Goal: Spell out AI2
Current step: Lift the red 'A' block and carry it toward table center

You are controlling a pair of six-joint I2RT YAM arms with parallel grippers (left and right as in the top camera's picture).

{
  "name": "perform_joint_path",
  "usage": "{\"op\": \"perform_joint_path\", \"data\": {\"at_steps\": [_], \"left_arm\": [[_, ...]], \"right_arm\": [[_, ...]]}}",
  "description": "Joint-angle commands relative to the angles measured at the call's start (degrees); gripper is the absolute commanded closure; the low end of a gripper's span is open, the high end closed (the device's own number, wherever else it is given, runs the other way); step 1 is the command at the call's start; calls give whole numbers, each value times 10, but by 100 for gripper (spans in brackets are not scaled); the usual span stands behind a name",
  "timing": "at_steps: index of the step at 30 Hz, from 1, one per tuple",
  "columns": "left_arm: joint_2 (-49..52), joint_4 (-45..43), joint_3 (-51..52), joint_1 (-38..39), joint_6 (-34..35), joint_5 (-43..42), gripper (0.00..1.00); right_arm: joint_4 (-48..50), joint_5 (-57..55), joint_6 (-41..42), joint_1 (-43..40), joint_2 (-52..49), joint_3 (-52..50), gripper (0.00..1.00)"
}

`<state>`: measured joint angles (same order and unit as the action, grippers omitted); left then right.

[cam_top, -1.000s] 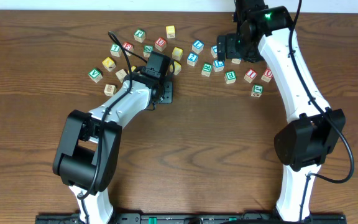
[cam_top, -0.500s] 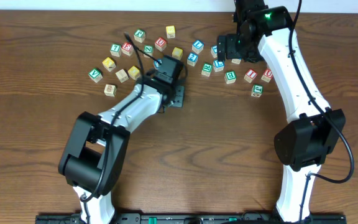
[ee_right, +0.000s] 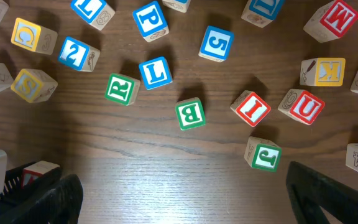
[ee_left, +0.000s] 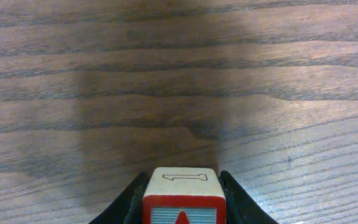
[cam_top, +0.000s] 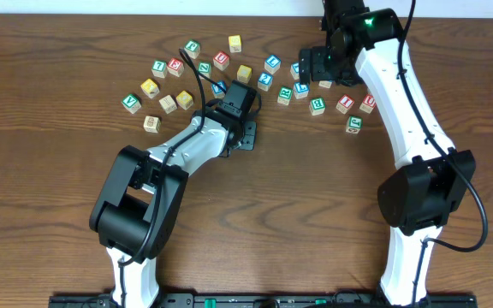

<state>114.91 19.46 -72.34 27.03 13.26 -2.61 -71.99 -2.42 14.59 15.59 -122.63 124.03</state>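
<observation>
1. Red-framed, the A cube (ee_left: 183,208) sits clamped in the left claw (ee_left: 183,179). The two dark fingers (ee_left: 126,206) press its left and right sides. Only the tip of the red letter shows at the bottom edge of the left wrist view.
2. From overhead, we see that claw over bare brown tabletop (cam_top: 58,197), just near of the scattered cubes. We cannot tell whether the held cube touches the wood.
3. We find the blue-framed 2 cube (cam_top: 265,80) lying on the tabletop just far and slightly right of the left claw, at the left side of the right-hand cluster.
4. The I cube (cam_top: 344,103), a red letter on a pale face, lies well to the right of the 2 cube. The red U cube (ee_right: 301,107) is just beside it on its right, and the green J cube (ee_right: 263,154) is just near of it.
5. Between the 2 and the I we count the green R cube (ee_right: 120,89), the blue L cube (ee_right: 155,72) and the green B cube (ee_right: 190,114). All three lie loose on the tabletop.
6. The right claw (ee_right: 182,186) hangs over this cluster, spread wide and holding nothing. Its dark fingertips (ee_right: 334,193) show in the bottom corners of the right wrist view, with only bare wood between them.
</observation>
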Motion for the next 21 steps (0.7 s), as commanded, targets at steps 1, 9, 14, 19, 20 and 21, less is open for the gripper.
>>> {"op": "perform_joint_path", "data": {"at_steps": [1, 9, 14, 19, 20, 21], "left_arm": [[13, 1, 3, -2, -7, 5, 70], [13, 3, 3, -2, 29, 6, 71], [13, 8, 3, -2, 36, 7, 71], [13, 10, 3, -2, 40, 8, 70], [13, 10, 3, -2, 40, 8, 71], [13, 10, 3, -2, 40, 8, 71]], "right_arm": [[0, -7, -5, 5, 1, -2, 1], [0, -7, -5, 5, 1, -2, 1], [-1, -7, -5, 5, 1, -2, 1], [0, -7, -5, 5, 1, -2, 1], [0, -7, -5, 5, 1, -2, 1], [-1, -7, -5, 5, 1, -2, 1]]}}
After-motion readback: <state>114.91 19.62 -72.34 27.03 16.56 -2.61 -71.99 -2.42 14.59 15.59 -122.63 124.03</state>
